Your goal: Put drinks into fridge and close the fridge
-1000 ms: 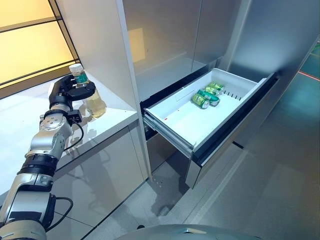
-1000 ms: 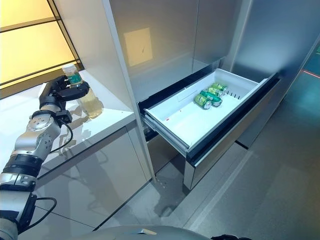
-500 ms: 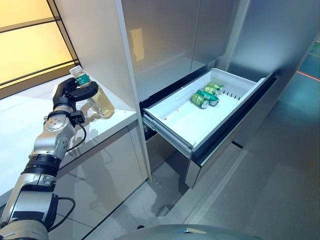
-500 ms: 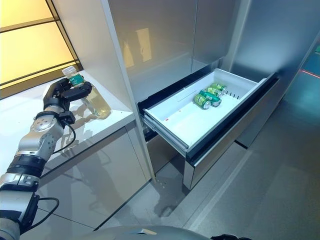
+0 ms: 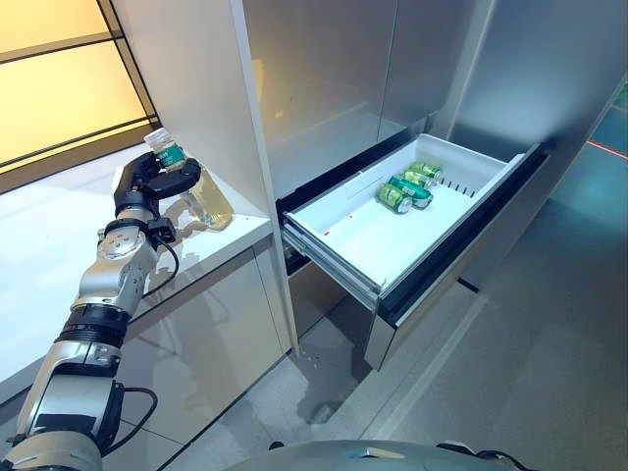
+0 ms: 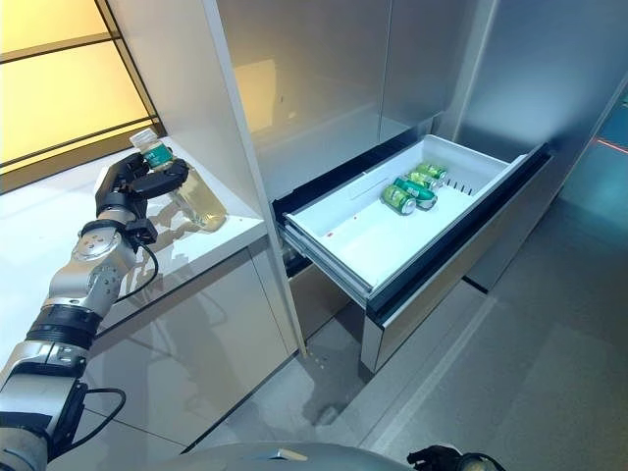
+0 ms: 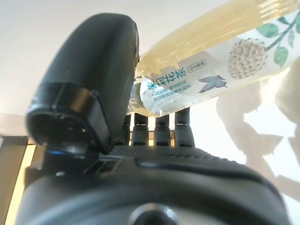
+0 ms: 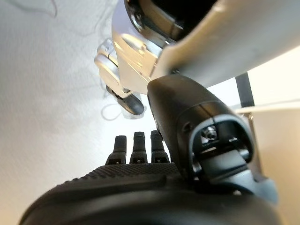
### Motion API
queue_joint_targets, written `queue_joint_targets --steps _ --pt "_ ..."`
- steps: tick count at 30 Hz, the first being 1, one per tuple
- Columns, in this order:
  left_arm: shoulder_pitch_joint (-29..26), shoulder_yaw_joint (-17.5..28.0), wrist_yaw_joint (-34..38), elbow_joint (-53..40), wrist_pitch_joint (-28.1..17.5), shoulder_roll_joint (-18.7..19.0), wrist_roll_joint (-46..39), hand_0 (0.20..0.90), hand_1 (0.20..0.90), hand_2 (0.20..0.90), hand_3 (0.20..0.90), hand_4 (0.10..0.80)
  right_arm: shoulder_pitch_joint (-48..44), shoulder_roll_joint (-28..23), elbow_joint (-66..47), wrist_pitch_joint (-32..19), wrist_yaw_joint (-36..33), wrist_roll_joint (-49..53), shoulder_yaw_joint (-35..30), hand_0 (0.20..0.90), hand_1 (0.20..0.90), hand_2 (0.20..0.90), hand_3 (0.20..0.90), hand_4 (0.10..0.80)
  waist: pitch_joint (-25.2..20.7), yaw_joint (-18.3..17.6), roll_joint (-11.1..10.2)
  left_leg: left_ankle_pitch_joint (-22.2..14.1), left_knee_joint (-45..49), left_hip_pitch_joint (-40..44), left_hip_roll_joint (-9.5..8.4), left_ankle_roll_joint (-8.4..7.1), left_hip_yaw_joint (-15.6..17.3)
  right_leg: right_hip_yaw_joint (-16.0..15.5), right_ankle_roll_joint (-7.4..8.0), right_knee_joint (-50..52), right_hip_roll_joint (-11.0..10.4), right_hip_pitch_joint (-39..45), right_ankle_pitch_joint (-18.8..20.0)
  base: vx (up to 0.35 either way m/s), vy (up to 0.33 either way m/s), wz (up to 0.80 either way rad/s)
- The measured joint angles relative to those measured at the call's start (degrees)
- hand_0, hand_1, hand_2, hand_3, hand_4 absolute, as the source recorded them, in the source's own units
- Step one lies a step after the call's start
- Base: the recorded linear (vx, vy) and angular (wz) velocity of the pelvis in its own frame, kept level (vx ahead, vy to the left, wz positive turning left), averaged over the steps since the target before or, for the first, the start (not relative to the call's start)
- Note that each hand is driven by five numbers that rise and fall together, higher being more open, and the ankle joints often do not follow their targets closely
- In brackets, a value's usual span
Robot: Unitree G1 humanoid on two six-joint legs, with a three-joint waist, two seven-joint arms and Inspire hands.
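My left hand (image 5: pixel 147 184) is shut on a clear bottle of pale yellow drink (image 5: pixel 204 199) with a green label and a white cap. It holds the bottle tilted, cap up and to the left, just above the right end of the white counter (image 5: pixel 59 245). In the left wrist view the bottle (image 7: pixel 211 70) lies between the thumb and the fingers (image 7: pixel 159 129). The white fridge drawer (image 5: pixel 334 253) stands pulled out to the right of the counter. Green cans (image 5: pixel 404 188) lie at its far end. My right hand (image 8: pixel 140 187) hangs low with relaxed fingers.
A tall grey cabinet panel (image 5: pixel 196 88) stands between the counter and the fridge front. The drawer's dark front panel (image 5: pixel 471 235) juts out over the grey tiled floor (image 5: pixel 510 373). A yellow-lit window (image 5: pixel 59 78) is behind the counter.
My left hand has carried the bottle to the right along the counter, toward the cabinet panel, and the bottle has tilted further over. The drawer and cans have not moved.
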Motion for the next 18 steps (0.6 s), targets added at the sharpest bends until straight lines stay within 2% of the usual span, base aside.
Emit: queue_joint_targets --steps 3,7,9,11,14,18 --pt "1.9 -0.1 0.1 -4.8 0.0 -0.3 -0.6 0.300 0.300 0.300 0.200 0.100 -0.2 -2.2 -6.9 -0.1 1.0 -1.3 2.9 0.900 0.900 0.900 0.900 0.800 0.1 0.7 -0.3 0.0 0.0 -0.1 -0.01 -0.02 0.0 -0.1 -0.13 -0.4 0.0 0.1 0.1 -0.034 0.001 0.00" --pt "2.5 -1.4 -0.4 -9.1 -0.1 -0.4 -0.6 0.300 0.300 0.300 0.200 0.100 -2.2 -1.5 -13.7 -1.4 3.4 -1.2 3.8 0.900 0.900 0.900 0.900 0.800 0.2 1.4 -0.6 0.0 0.0 -0.4 -0.04 -0.05 -0.4 -0.4 -0.25 -0.9 0.1 0.1 0.2 -0.046 0.012 0.04" --pt "2.8 -1.4 -1.2 -10.5 -0.2 -0.4 -0.6 0.300 0.300 0.300 0.200 0.100 -3.8 1.4 -12.1 -7.7 4.4 -1.4 3.9 0.900 0.900 0.900 0.900 0.800 0.2 1.4 -0.7 0.0 0.0 -0.4 -0.11 -0.09 -0.5 -0.5 -0.24 -0.8 0.1 0.1 0.2 -0.048 0.022 0.03" --pt "2.9 -1.4 -1.6 -12.4 -0.3 -0.4 -0.6 0.300 0.300 0.300 0.200 0.100 -3.9 3.7 -12.0 -11.4 4.4 -2.7 5.4 0.900 0.900 0.900 0.900 0.800 0.3 2.0 -0.7 -0.1 0.1 -0.5 -0.29 -0.10 -0.6 -0.6 -0.23 -0.9 -0.1 0.2 0.2 -0.037 0.028 0.02" --pt "2.9 -1.5 -1.2 -15.4 -0.6 -0.4 -0.6 0.300 0.300 0.300 0.200 0.100 -3.7 4.7 -12.1 -19.1 3.9 -2.4 9.0 0.900 0.900 0.900 0.900 0.800 1.2 2.6 -0.6 -0.1 0.1 -0.5 -0.39 -0.06 -0.8 -0.9 -0.20 -1.0 -0.1 0.3 0.2 -0.014 0.037 0.04" --pt "2.8 -2.6 -1.3 -15.7 -1.8 -0.3 -1.0 0.300 0.300 0.300 0.200 0.100 -4.9 5.5 -16.1 -21.3 1.8 -3.3 12.0 0.900 0.900 0.900 0.900 0.800 1.5 2.7 -0.1 -0.1 0.0 -0.7 -0.49 -0.05 -1.6 -1.6 -0.18 -1.1 -0.1 0.5 0.2 -0.030 0.041 0.09"
